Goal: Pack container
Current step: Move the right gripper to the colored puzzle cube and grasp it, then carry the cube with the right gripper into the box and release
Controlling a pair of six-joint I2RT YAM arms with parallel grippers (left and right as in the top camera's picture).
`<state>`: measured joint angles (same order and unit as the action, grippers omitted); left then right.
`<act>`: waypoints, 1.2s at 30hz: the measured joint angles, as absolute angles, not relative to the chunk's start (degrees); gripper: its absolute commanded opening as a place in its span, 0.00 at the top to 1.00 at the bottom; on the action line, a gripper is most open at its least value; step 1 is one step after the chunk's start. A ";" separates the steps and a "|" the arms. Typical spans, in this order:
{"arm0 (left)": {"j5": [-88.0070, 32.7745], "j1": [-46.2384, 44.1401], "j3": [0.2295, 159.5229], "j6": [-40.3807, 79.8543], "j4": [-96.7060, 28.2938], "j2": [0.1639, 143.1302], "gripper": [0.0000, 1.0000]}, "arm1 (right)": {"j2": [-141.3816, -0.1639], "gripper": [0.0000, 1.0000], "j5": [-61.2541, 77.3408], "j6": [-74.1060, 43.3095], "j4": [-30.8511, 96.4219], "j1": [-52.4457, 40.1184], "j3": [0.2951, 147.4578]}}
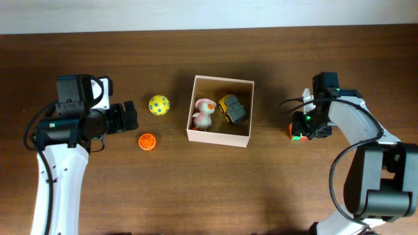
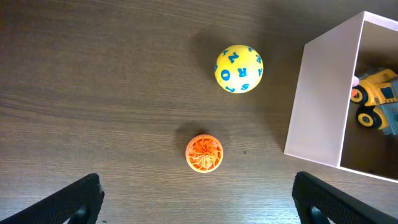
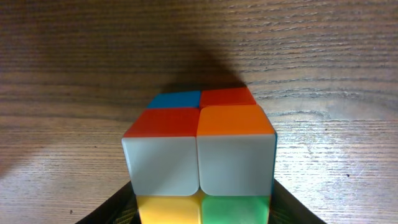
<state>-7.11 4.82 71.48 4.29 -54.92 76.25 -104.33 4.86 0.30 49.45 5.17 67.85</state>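
Note:
The container (image 1: 217, 138) is a square white-walled box with a tan inside, at the table's middle. It holds a pink-and-white duck toy (image 1: 204, 115) and a yellow truck (image 1: 232, 109). It shows at the right of the left wrist view (image 2: 320, 99). My left gripper (image 1: 130, 116) is open and empty (image 2: 198, 186), left of the box. Before it lie an orange ribbed ball (image 2: 204, 152) (image 1: 147, 141) and a yellow lettered ball (image 2: 239, 68) (image 1: 159, 105). My right gripper (image 1: 302, 125) (image 3: 202, 205) is shut on a colour cube (image 3: 199, 143) (image 1: 297, 132) right of the box.
The dark wooden table (image 1: 209, 196) runs under everything. Its far edge meets a pale wall strip (image 1: 209, 13) at the top of the overhead view. The truck (image 2: 379, 99) shows inside the box in the left wrist view.

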 measured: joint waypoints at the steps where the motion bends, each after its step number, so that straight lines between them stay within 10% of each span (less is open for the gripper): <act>1: -7.11 4.82 71.48 4.29 -54.94 76.25 0.01 | -104.33 0.57 4.89 -0.30 49.65 5.17 67.85; 15: -7.11 4.82 71.48 4.29 -54.94 76.25 0.01 | -102.76 0.67 4.84 -3.51 62.02 2.42 78.19; 36: -7.11 4.82 71.48 4.29 -54.94 76.25 0.01 | -99.88 0.73 0.82 -21.87 64.49 -31.42 96.40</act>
<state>-7.11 4.82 71.48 4.29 -54.94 76.25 -99.88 0.82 -21.87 64.49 -31.42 96.40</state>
